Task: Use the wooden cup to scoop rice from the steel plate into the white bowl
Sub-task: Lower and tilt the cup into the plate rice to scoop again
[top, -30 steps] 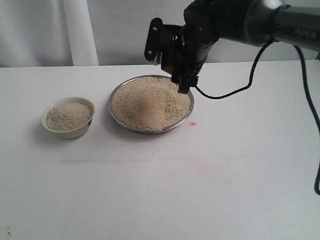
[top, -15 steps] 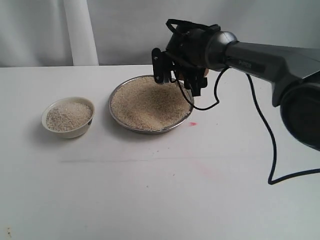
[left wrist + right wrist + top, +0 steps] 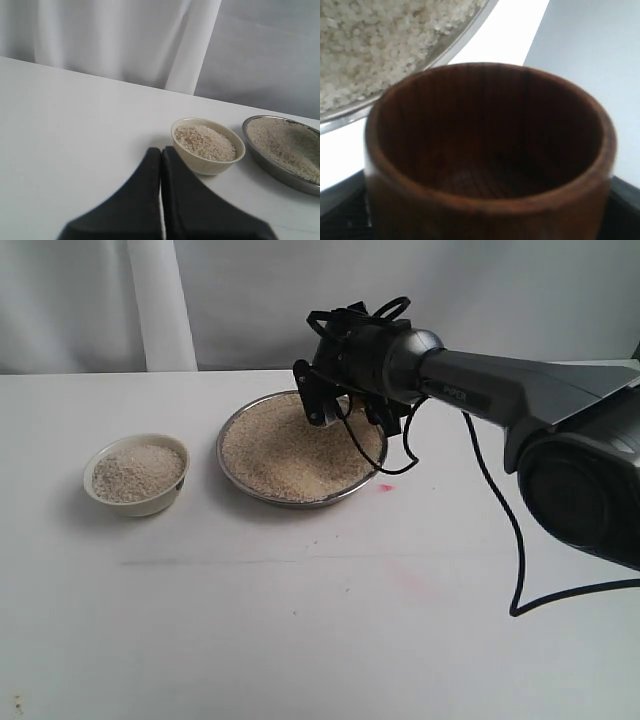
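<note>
The right arm (image 3: 520,390) is reaching in from the right, and its gripper (image 3: 348,408) is hanging low over the far edge of the plate (image 3: 222,462). From here its jaws are too dark and crowded to read. Rice (image 3: 290,455) is filling the plate in a low heap. The bowl (image 3: 140,505) is sitting well apart to the left, holding more rice (image 3: 135,472) nearly to its rim. A black cable (image 3: 500,510) is looping down from the arm onto the table (image 3: 300,630). A small red mark (image 3: 386,487) is showing just beside the plate.
</note>
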`<control>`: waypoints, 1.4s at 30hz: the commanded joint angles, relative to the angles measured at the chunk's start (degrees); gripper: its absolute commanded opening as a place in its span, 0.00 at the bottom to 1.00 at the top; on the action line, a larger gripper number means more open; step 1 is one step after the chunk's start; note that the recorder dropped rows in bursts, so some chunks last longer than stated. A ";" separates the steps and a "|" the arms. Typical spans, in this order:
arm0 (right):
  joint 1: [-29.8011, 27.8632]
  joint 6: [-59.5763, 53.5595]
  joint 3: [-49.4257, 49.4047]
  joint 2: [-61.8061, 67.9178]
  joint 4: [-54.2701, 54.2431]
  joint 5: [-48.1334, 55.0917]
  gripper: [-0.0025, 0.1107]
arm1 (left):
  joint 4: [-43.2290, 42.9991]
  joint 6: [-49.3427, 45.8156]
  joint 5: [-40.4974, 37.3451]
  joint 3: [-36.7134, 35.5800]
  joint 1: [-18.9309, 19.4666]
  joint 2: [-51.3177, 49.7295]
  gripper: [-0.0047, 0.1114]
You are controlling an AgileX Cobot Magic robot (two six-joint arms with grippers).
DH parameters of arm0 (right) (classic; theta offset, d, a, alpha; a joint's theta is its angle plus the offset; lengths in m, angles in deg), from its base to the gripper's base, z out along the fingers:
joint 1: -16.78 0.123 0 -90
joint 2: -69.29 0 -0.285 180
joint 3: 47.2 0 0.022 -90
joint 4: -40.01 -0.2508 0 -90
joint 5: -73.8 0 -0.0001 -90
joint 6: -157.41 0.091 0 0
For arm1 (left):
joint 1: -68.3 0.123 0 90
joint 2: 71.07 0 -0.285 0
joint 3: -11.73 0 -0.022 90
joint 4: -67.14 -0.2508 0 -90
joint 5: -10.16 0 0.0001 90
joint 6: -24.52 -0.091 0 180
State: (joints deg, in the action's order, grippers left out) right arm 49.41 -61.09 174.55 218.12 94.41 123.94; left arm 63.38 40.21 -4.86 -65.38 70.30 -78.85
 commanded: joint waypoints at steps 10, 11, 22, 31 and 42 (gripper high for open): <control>1.59 1.80 -0.01 -0.14 -3.62 3.85 0.02 | 0.27 0.12 0.20 -0.11 -0.26 -0.01 0.04; 1.88 1.92 -0.01 -0.27 -3.62 4.44 0.02 | 0.27 0.12 0.20 -0.11 -0.26 -0.01 0.04; 5.49 1.81 -7.91 -3.89 0.50 3.90 0.02 | 0.27 0.12 0.20 -0.11 -0.26 -0.01 0.04; 8.13 13.22 -7.80 3.35 16.07 5.24 0.02 | 0.27 0.12 0.20 -0.11 -0.26 -0.01 0.04; 8.34 13.32 -7.57 3.35 8.85 -1.51 0.02 | 0.27 0.12 0.20 -0.11 -0.26 -0.01 0.04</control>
State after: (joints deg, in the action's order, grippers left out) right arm 57.44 -48.99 166.70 221.41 106.68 126.67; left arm 63.38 40.21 -4.86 -65.38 70.30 -78.85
